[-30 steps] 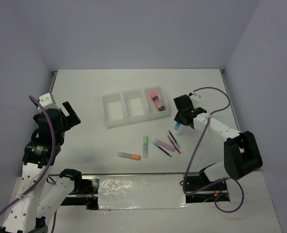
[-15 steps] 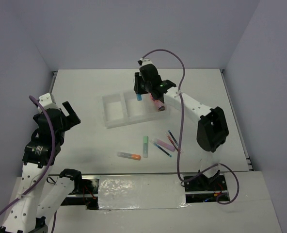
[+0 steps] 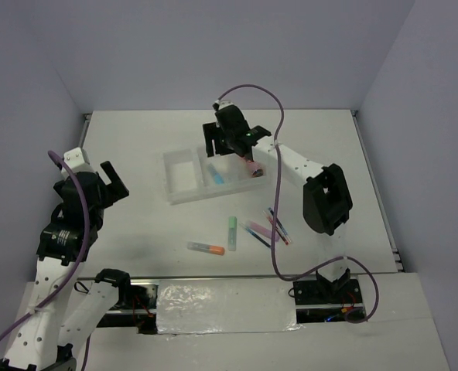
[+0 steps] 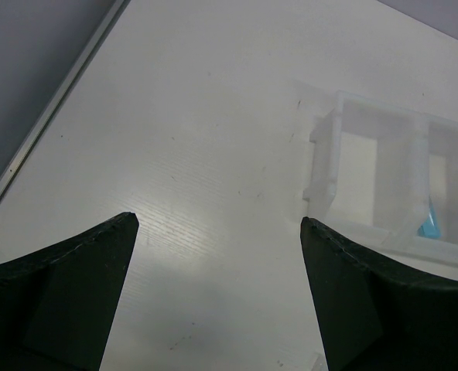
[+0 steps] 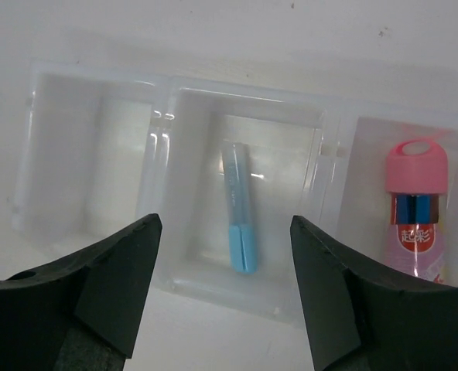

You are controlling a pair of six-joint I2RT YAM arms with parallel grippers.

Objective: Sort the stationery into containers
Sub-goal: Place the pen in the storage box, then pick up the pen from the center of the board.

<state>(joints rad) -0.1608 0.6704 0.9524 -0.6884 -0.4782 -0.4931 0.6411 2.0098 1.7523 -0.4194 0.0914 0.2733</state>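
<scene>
Left gripper (image 3: 114, 179): hangs over the desk's left edge, well apart from everything, jaws spread wide with nothing between them; its wrist view (image 4: 213, 309) shows only bare desk between the fingers.
White translucent plastic tray with three compartments in a row (image 3: 169, 176): lies mid-desk, nearer the far edge, slightly skewed; seen ahead and to the right from the left wrist (image 4: 326, 166).
Short light-blue marker (image 3: 217, 174): lies flat in the tray's middle compartment, apart from its walls (image 5: 238, 207); its tip shows through the tray wall in the left wrist view (image 4: 430, 228).
Right gripper (image 3: 217, 147): hovers above the middle compartment at the tray's far side, jaws wide and empty (image 5: 223, 255), not touching the marker.
Stubby pink-orange cylinder (image 3: 250, 162): lies in the right compartment (image 5: 416, 209).
Short orange marker (image 3: 206, 248): on the desk towards the near edge, left of the other loose items.
Short green marker (image 3: 232, 229): just right of it, pointing at the far edge.
Thin dark blue pen (image 3: 258, 236), short purple marker (image 3: 265, 229), thin red pen (image 3: 279, 226): bunched side by side further right.
Purple cable (image 3: 278, 197): droops from the right arm across the red pen, partly hiding it.
</scene>
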